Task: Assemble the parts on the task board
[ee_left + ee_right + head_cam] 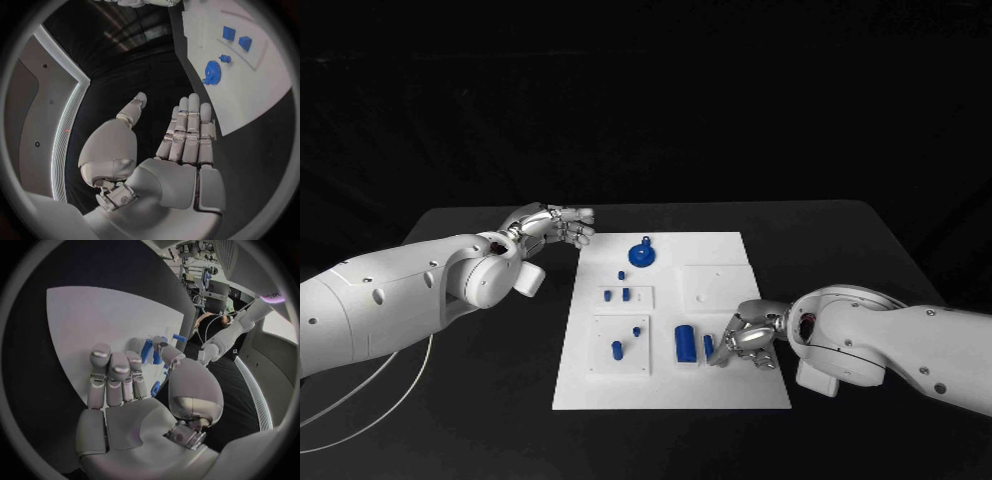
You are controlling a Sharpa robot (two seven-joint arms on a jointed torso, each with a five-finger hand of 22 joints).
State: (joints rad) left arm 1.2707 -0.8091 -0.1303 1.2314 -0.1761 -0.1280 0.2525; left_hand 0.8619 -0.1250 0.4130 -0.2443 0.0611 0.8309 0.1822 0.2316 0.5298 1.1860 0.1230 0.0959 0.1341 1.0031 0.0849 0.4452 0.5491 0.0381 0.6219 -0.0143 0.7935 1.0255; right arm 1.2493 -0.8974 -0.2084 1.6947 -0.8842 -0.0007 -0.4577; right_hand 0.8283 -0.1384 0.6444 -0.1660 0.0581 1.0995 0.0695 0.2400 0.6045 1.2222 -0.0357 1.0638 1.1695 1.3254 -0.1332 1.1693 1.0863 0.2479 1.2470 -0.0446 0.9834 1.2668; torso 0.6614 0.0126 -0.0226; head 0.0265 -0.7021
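Note:
The white task board (733,385) lies in the middle of the black table. A blue gear (642,255) (212,73) sits near its far edge. Small blue pegs (626,293) stand in raised white blocks down the board's left half. A thick blue cylinder (685,343) and a slim blue piece (708,346) lie near the board's right side. My right hand (750,340) (119,385) hovers just right of that slim piece, fingers curled, thumb close to the blue pieces (149,350), gripping nothing. My left hand (560,227) (184,135) hangs open off the board's far left corner, fingers straight.
Bare black table (488,400) surrounds the board on all sides. A plain raised white square (715,283) sits on the board's right half. A thin cable (387,395) trails from my left arm across the table's left part.

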